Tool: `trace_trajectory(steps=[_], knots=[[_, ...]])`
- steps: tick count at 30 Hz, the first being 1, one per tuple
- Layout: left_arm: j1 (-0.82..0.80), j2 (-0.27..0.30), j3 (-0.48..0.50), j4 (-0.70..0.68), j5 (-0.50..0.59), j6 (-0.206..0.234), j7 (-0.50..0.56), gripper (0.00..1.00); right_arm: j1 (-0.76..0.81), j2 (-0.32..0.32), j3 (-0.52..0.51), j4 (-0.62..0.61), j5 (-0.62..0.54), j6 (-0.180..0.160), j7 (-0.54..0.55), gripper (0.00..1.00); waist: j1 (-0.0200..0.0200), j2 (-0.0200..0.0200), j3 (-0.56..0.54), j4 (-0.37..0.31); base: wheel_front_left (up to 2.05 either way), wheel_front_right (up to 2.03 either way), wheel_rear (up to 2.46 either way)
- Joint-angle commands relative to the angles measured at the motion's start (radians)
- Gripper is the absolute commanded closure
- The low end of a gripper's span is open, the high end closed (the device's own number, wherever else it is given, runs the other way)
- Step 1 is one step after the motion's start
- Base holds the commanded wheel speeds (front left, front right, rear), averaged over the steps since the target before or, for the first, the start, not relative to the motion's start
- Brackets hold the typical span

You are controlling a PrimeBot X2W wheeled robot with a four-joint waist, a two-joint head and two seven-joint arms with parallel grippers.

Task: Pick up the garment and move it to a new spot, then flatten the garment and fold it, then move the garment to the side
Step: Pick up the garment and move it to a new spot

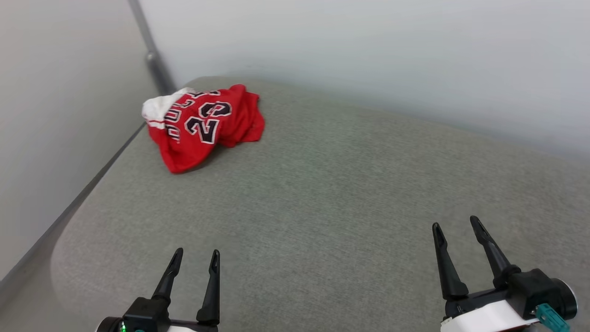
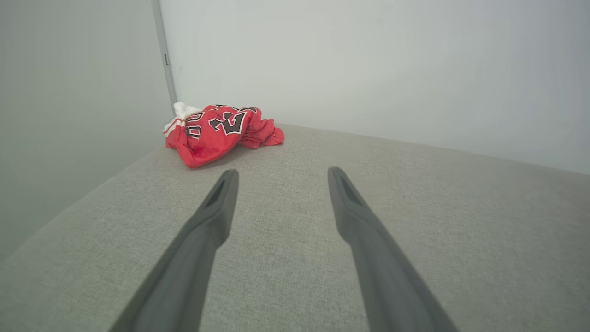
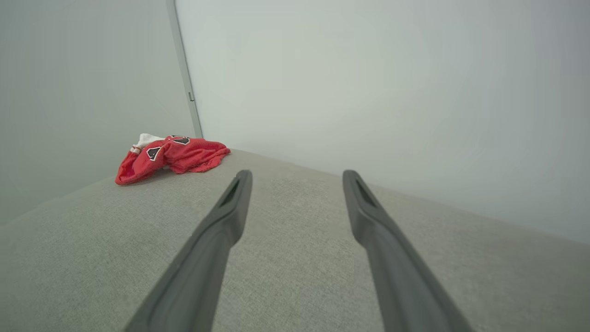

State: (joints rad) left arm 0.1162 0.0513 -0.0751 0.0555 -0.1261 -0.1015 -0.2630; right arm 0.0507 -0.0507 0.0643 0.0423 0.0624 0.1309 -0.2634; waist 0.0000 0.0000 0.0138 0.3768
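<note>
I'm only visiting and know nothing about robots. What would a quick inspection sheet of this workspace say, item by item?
Surface: grey fabric pad, flat, with rounded corners.
Job's things: red jersey, crumpled in a heap near the far left corner, black numbers showing, a white part at its left end.
Clutter: nothing seen.
Claws: left claw and right claw are both open and empty, at the near side, well apart from the jersey.
Cables: nothing seen.
Surroundings: pale walls behind and to the left; a grey pole runs up the corner.
</note>
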Motion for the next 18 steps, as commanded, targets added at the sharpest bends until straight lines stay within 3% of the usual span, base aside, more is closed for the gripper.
trace_trajectory(steps=[1,8,18], knots=[[0.007,-0.001,0.001,-0.004,0.005,0.000,-0.003,0.00,0.005,0.001,0.002,0.004,0.002,0.000,-0.002,0.00,0.0000,0.0000,-0.003,0.040,0.00,0.00,0.00],[0.015,-0.001,0.010,-0.019,0.017,0.004,-0.003,0.00,0.011,0.001,0.019,0.010,0.010,0.000,-0.002,0.00,0.0000,0.0000,-0.007,0.093,0.00,0.00,0.00],[0.017,-0.001,0.012,-0.016,0.020,0.005,-0.003,0.00,0.007,0.001,0.025,0.014,0.017,0.000,-0.002,0.00,0.0000,0.0000,-0.013,0.117,0.00,0.00,0.00]])
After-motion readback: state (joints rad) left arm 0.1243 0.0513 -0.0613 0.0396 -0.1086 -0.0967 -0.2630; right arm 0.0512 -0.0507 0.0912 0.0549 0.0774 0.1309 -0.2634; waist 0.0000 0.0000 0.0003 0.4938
